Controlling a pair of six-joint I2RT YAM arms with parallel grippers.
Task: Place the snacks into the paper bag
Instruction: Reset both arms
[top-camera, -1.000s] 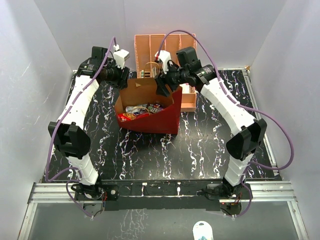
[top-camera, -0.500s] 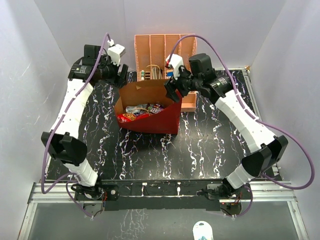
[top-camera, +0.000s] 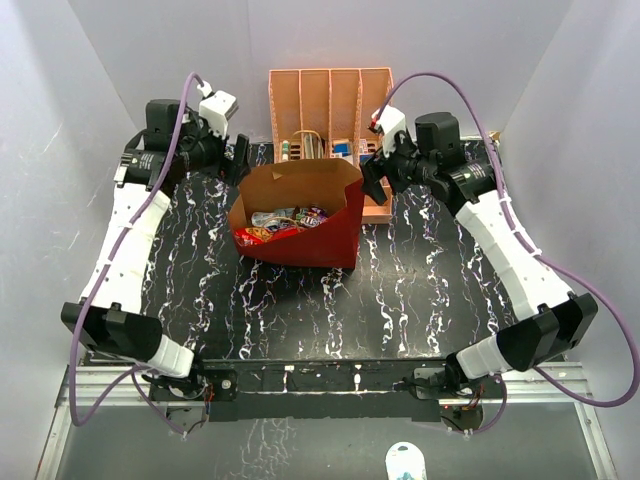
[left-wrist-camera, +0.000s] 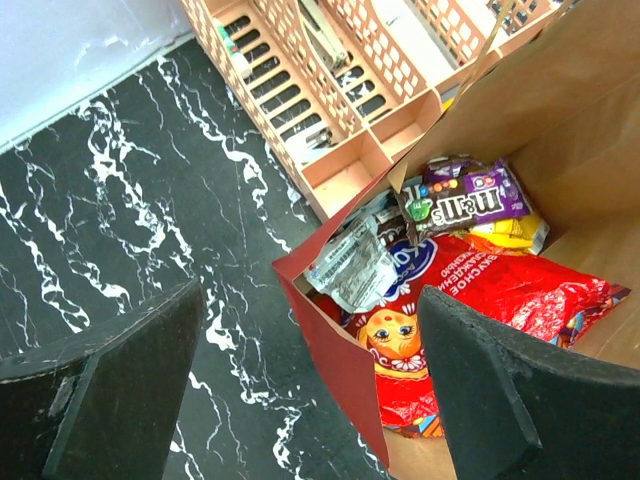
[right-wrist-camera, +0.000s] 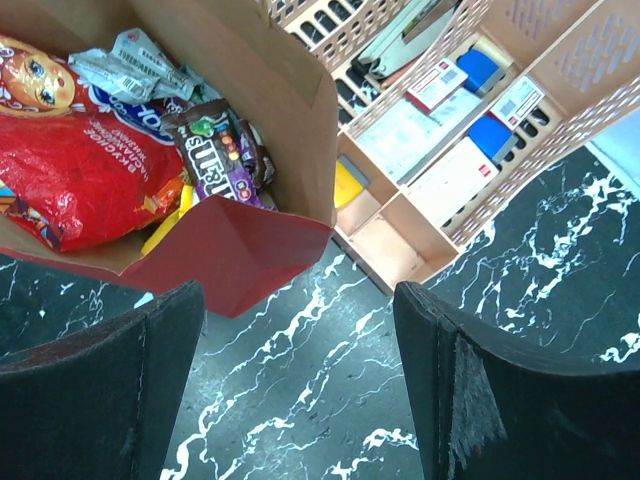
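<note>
Top external: snacks (top-camera: 285, 222) seemingly inside bag (top-camera: 322, 246).

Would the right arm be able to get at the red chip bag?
Probably yes. The paper bag is open on top, the chip bag lies mostly uncovered inside, and the right gripper hangs open near the rim.

White-shelled arms (top-camera: 125, 240) with black joints (top-camera: 105, 328) trail purple cables (top-camera: 432, 75).

The purple candy wrapper (left-wrist-camera: 465, 200) inside the paper bag (left-wrist-camera: 335, 350) reads "m&m's". The white capitals on the red chip bag (left-wrist-camera: 480, 290) are Cyrillic.
</note>
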